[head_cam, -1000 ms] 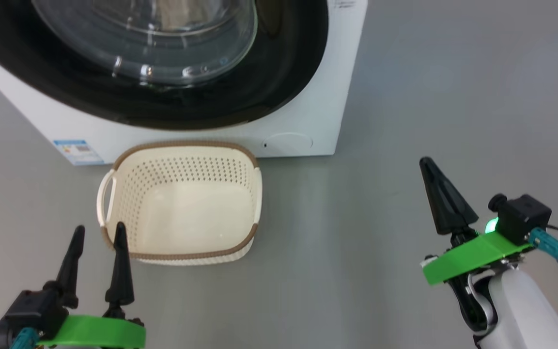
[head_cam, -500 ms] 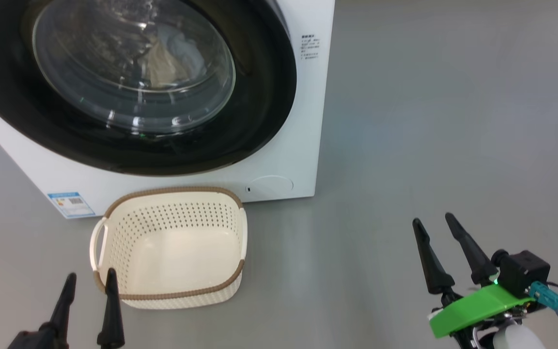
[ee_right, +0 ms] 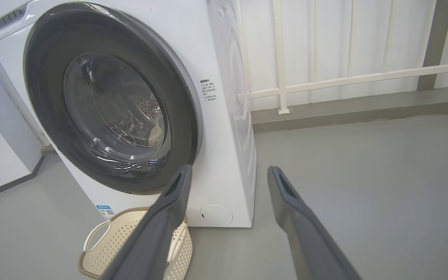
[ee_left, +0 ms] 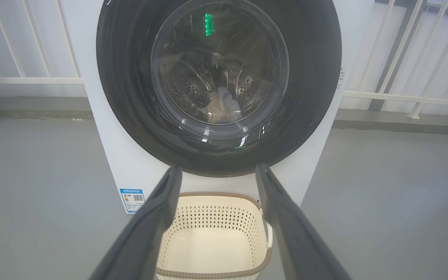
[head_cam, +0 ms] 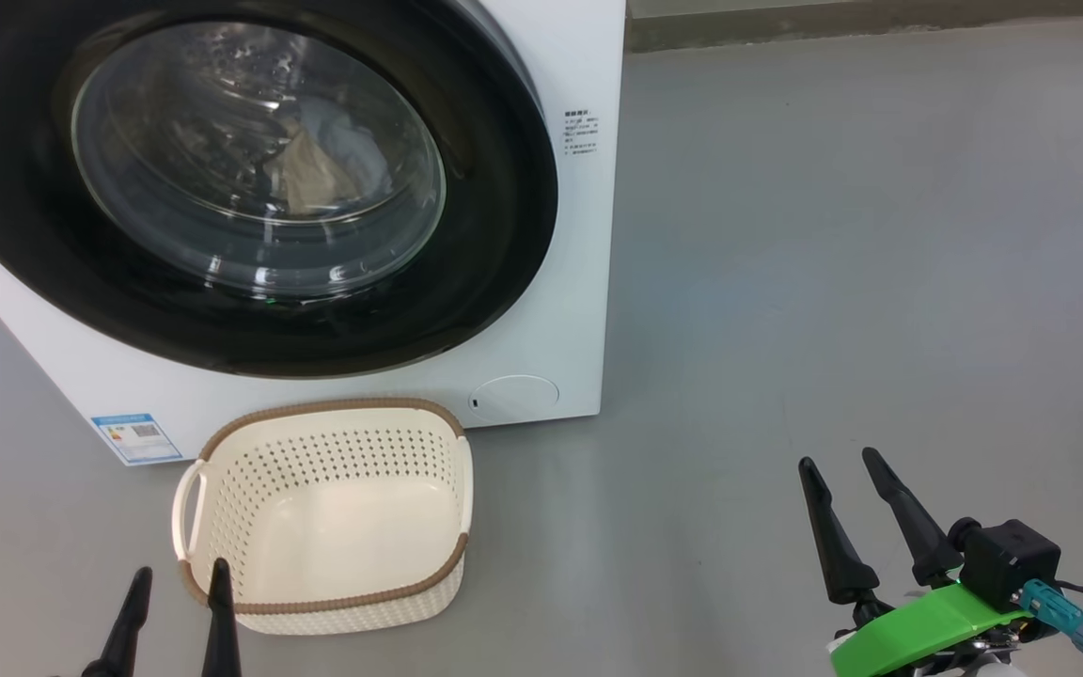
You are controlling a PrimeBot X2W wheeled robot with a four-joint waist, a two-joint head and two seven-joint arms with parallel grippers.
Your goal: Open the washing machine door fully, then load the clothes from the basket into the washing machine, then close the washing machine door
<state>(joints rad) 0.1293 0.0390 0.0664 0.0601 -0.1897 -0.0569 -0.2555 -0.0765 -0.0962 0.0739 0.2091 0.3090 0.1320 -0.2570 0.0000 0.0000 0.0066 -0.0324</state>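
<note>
Grey floor, smooth, runs under everything you have in view. A white railing stands behind, in your right wrist view.

Item: the washing machine. White front-loader, standing at the upper left of your head view. A blue label sticker sits low on its front at the left corner, and a round flap low at the right.

Item: the washing machine door. Glossy black rim, clear bulging glass. It lies flat against the machine's front, closed.

Item: the clothes. Behind the glass, low in the steel drum. You can make out a beige piece and a pale blue-white piece touching it (reflections blur the rest, so there may be more).

Item: the basket. Cream, perforated, brown rim, on the floor just in front of the machine, below the door. Its smooth bottom shows.

Item: left gripper. Lower left of your head view, fingers spread wide with nothing between them, tips by the basket's near left corner.

Item: right gripper. Lower right, well apart from basket and machine, fingers parted over the floor, nothing held.
</note>
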